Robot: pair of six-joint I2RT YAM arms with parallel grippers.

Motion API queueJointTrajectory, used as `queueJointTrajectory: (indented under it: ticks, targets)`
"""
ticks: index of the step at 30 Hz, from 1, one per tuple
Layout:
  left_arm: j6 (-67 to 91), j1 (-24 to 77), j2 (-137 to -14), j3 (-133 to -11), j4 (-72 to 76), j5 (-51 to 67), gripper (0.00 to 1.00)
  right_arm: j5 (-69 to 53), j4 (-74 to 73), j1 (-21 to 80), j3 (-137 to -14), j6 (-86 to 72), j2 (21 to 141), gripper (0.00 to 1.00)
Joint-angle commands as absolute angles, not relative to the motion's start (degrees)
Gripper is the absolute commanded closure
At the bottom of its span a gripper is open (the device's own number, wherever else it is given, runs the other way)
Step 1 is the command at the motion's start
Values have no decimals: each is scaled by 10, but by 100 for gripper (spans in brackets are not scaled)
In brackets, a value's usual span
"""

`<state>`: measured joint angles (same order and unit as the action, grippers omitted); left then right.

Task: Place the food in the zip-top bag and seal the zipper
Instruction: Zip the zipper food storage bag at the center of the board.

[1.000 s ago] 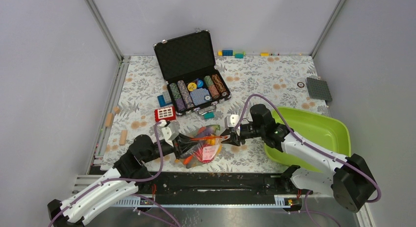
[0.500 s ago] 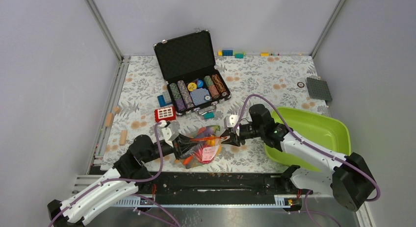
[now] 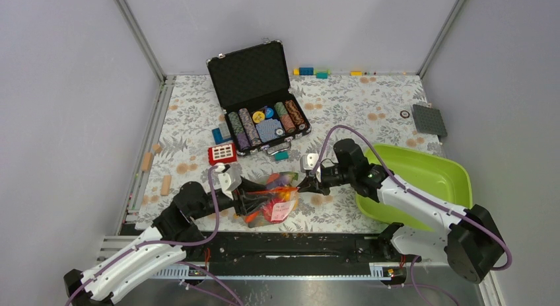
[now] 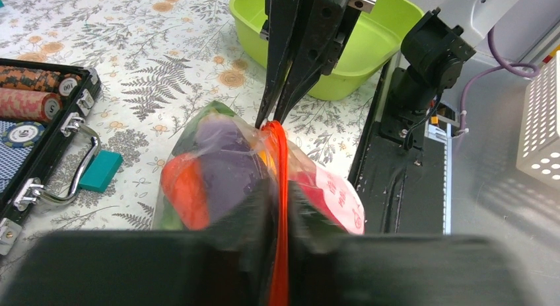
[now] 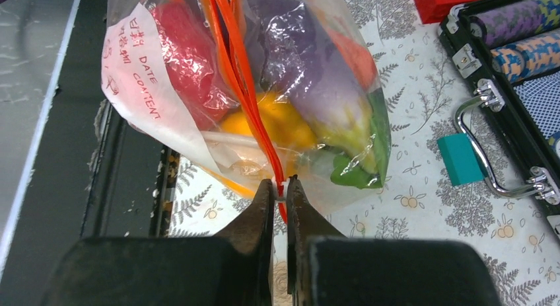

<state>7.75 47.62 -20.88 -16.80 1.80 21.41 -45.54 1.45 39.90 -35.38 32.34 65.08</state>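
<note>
**Operator:** Where is the bag, and who has it?

**Inspector:** In your top view the zip-top bag (image 3: pixel 280 200) sits at 6 o'clock on the worktop (image 3: pixel 370 101), close to the near edge. One arm is at each end of it. The lime-green tray (image 3: pixel 422 170) is at the bag's 3 o'clock. The open poker chip case (image 3: pixel 254 75) is at its 12 o'clock, well apart.

**Operator:** State of the jaws?

**Inspector:** Your right jaws, at the bag's 3 o'clock end, are closed to a sliver. They pinch the zipper (image 5: pixel 247 94) at that end. Your left jaws are at the 9 o'clock end, with the orange-red strip running between them. In the left wrist view they are only a dark blur across the bottom edge. I cannot tell whether they are pinching the strip or merely straddling it.

**Operator:** And the food?

**Inspector:** It is inside the bag. Through the plastic I can make out the purple eggplant (image 5: pixel 310 68), the red apple (image 5: pixel 188 55) behind the white label, a yellow-orange pepper (image 5: pixel 294 131) and green lettuce (image 5: pixel 353 170). The pieces behind them are too crumpled over to name.

**Operator:** Is the zipper sealed?

**Inspector:** I cannot tell. The strip reads as more than one strand, and both ends are hidden by the jaws. Nor can I tell whether the bag's underside rests on the worktop.
</note>
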Motion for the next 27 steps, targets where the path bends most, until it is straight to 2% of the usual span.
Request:
queueJointTrajectory:
  ticks: [1,3,4,11,15,19,27]
  targets:
    - [66,476,-217,-207,50,236,37,-453,-91,414,-421,338,617,100]
    - [59,476,-236,-229,36,242,6,-447,-133,416,-446,338,608,100]
    - [54,476,-248,-245,25,245,2,-446,-160,417,-464,338,606,100]
    - [-63,480,-340,-419,-142,223,1,-444,-369,418,-617,387,632,100]
    - [-105,486,-421,-508,-221,248,1,-418,-424,419,-670,401,639,100]
    - [-114,504,-498,-547,-226,322,1,-394,-446,419,-689,385,640,100]
    - [-98,564,-590,-560,-159,363,1,-339,-413,420,-656,307,612,100]
